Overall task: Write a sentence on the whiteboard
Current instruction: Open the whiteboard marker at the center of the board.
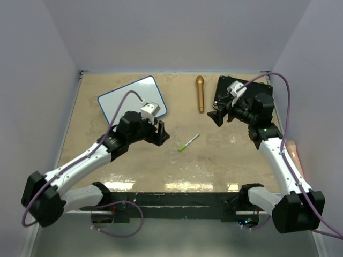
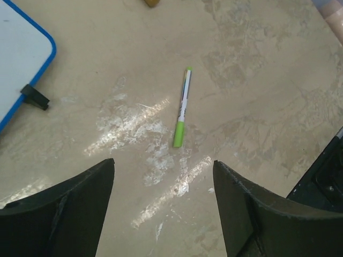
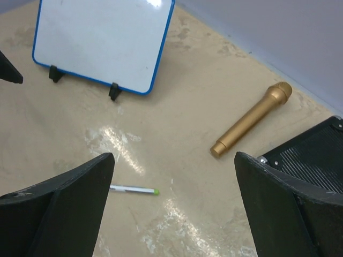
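Green marker (image 2: 181,110), table (image 1: 134,171) centre, ungrasped; your left gripper (image 2: 163,203) hung released beside it, right gripper (image 3: 174,203) released too; next called for descending astride its barrel.

A robotics lab test cell: plain pale walls (image 1: 177,32) box in a beige table (image 1: 161,166) on three sides, two cabled arms are bolted to a black rail (image 1: 177,206) at the overhead view's bottom edge, and a whiteboard (image 1: 131,96) and an unrelated gold microphone (image 1: 200,93) lie further up.
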Motion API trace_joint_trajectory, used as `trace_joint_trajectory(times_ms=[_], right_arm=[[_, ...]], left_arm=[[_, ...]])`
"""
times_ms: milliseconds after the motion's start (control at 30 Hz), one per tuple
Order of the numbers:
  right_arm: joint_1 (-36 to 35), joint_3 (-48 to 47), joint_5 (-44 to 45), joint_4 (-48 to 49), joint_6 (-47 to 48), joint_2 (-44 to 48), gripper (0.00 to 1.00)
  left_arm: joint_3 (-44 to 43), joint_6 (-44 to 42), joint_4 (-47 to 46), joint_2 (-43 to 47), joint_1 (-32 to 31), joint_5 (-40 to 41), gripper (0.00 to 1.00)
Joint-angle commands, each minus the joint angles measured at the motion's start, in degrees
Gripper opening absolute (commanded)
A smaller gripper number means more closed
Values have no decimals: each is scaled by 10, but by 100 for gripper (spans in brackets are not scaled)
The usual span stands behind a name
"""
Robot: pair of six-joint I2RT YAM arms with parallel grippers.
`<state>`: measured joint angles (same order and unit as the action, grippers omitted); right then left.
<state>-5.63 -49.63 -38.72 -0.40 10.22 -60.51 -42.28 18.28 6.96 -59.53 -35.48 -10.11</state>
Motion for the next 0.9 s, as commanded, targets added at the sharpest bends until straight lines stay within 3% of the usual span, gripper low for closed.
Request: trace_joint_trajectory(times_ms=[0, 133, 433, 867], right_arm=[[3, -65, -13, -75, 88, -40, 99], [5, -97, -15, -132, 118, -76, 99], [6, -92, -27, -130, 114, -73, 99], [10, -92, -36, -131, 113, -79, 99]], left_arm=[[-86, 0, 29, -123, -69, 60, 75], [-151, -28, 41, -232, -102, 78, 66], [-289, -69, 101, -434, -133, 73, 45], [-319, -98, 145, -499, -142, 45, 37]])
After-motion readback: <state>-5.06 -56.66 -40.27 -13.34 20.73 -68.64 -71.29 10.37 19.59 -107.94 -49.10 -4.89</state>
